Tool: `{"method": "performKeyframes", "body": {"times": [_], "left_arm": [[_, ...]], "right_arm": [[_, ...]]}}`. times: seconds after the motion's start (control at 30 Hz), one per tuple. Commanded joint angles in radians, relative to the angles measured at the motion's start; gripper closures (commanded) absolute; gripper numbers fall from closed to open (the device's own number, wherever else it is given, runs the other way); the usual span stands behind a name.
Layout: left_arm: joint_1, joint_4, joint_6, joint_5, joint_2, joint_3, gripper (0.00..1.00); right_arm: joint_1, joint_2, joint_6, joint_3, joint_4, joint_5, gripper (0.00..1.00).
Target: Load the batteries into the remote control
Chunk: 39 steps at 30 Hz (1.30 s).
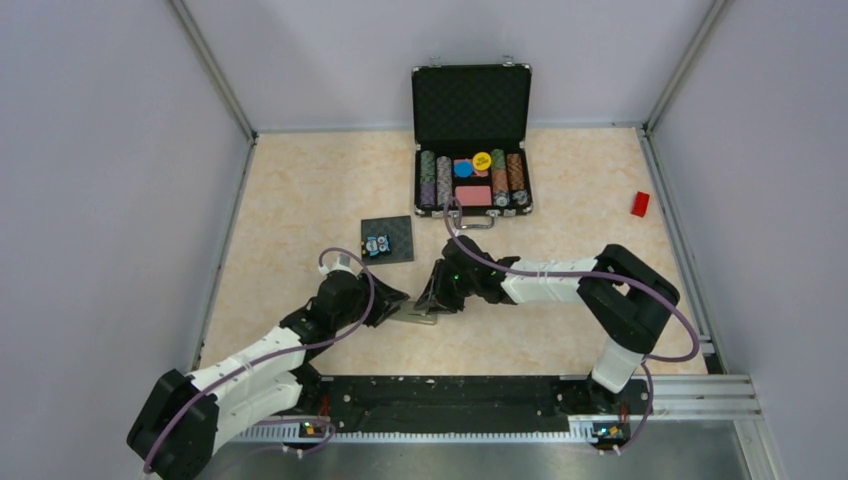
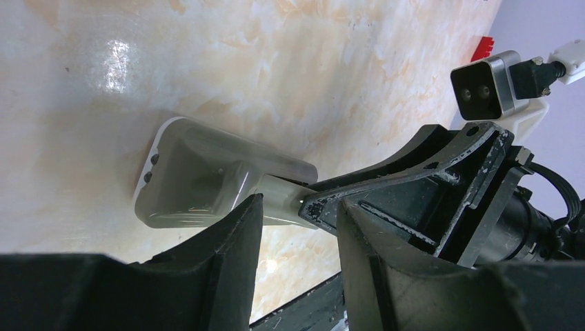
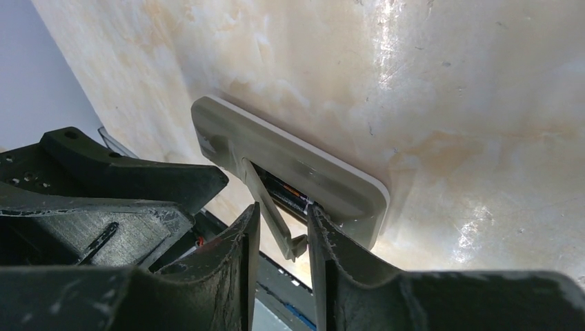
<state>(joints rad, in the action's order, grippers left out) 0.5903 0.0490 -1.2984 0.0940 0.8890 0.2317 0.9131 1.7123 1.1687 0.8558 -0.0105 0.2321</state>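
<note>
Overhead camera sees everything; both wrist cameras closely share the remote control [image 2: 207,186].

The remote control [image 3: 290,169] lay grey back up on the table [image 3: 428,83], just ahead of the right end effector [image 3: 281,238]. Its battery bay stood open, a dark battery [image 3: 286,195] inside, a loose cover strip [image 3: 272,219] angling between the narrowly parted fingers.

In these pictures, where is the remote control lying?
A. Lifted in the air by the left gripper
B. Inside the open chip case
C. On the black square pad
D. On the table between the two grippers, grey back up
D: the remote control lies grey back up on the table, between the left gripper and the right gripper.
</note>
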Motion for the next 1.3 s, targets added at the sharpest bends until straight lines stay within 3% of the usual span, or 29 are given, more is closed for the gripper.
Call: {"method": "performKeyframes", "body": {"times": [0.0, 0.2, 1.27], "left_arm": [[-0.004, 0.035, 0.015, 0.003, 0.004, 0.019, 0.51], [-0.004, 0.038, 0.006, -0.021, 0.003, 0.006, 0.51], [-0.004, 0.051, -0.007, -0.042, 0.025, -0.046, 0.54]], "right_arm": [[0.011, -0.019, -0.036, 0.032, 0.141, -0.056, 0.68], [0.013, -0.020, -0.026, 0.060, 0.197, -0.066, 0.64], [0.040, -0.063, 0.025, 0.108, 0.320, -0.116, 0.59]]}}
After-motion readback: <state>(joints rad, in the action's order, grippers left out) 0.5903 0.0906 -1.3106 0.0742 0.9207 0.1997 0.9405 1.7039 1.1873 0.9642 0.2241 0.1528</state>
